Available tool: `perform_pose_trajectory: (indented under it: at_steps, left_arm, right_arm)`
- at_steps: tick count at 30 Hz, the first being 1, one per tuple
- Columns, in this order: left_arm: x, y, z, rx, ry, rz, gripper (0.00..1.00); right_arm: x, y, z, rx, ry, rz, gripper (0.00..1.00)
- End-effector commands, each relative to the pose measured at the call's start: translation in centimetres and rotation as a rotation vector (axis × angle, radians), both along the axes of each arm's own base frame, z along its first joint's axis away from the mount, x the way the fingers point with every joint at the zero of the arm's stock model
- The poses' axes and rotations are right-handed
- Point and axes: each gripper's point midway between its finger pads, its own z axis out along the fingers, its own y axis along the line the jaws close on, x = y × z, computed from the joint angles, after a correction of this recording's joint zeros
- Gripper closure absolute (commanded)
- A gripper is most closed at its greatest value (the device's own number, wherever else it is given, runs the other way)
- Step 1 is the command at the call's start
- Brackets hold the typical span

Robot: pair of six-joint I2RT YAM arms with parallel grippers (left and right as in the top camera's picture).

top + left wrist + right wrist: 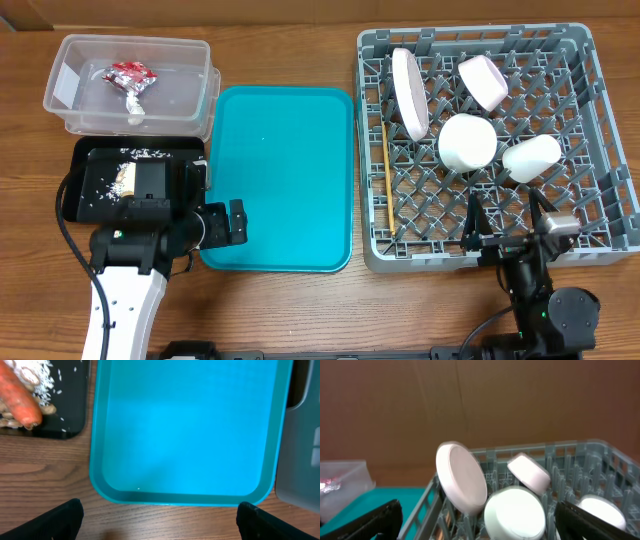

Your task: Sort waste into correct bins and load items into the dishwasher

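Note:
The grey dishwasher rack [600,215] holds an upright white plate [408,95], two white bowls [483,78] [467,142], a white cup [530,158] and wooden chopsticks [387,180] along its left side. The clear tub [70,110] holds the red-and-silver wrapper [128,75] and the white tissue [135,105]. The black tray [85,200] holds rice crumbs [140,153]; the left wrist view shows the carrot [20,395] and peanut shells [10,417] in it. My left gripper [237,222] is open and empty at the teal tray's front left corner. My right gripper [507,215] is open and empty over the rack's front edge.
The teal tray [280,175] lies between the bins and the rack, with nothing on it; it also shows in the left wrist view [190,425]. My left arm covers part of the black tray. Bare wood table runs along the front edge.

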Motion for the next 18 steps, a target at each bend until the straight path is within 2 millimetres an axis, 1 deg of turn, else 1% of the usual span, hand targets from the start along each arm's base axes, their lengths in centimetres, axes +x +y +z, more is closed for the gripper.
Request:
perform_pose_trajectory:
  at_steps: [1, 4, 6, 7, 8, 9, 10, 12, 18]
  left_arm:
    - [0.1, 0.0, -1.1, -0.011, 0.05, 0.017, 0.0]
    - [0.2, 0.0, -2.0, -0.009, 0.092, 0.018, 0.0]
    - [0.2, 0.0, -2.5, -0.008, 0.114, 0.018, 0.0]
    - [0.3, 0.0, -2.8, -0.007, 0.127, 0.018, 0.0]
    - [0.3, 0.0, -3.0, -0.007, 0.135, 0.018, 0.0]
    - [0.3, 0.0, -3.2, -0.006, 0.146, 0.018, 0.0]
    - [0.3, 0.0, -3.3, -0.006, 0.151, 0.018, 0.0]
    - [0.3, 0.0, -3.8, -0.005, 0.175, 0.018, 0.0]
    - [0.3, 0.0, -5.0, -0.002, 0.226, 0.019, 0.0]
  right_arm:
    - [0.1, -0.6, -0.7, 0.0, -0.121, -0.028, 0.0]
    - [0.8, -0.7, -2.0, -0.001, -0.208, -0.033, 0.0]
    - [0.9, 0.1, -3.2, -0.099, -0.166, 0.002, 0.0]
    - [1.0, 0.4, -4.2, -0.129, -0.131, 0.023, 0.0]
    - [1.1, 0.6, -5.2, -0.133, -0.092, 0.037, 0.0]
    - [1.1, 0.8, -6.8, -0.134, -0.024, 0.052, 0.0]
    - [1.1, 0.9, -7.8, -0.126, 0.017, 0.061, 0.0]
    - [1.1, 0.9, -7.5, -0.076, 0.012, 0.06, 0.0]
    - [1.1, 1.0, -7.5, -0.076, 0.012, 0.063, 0.0]
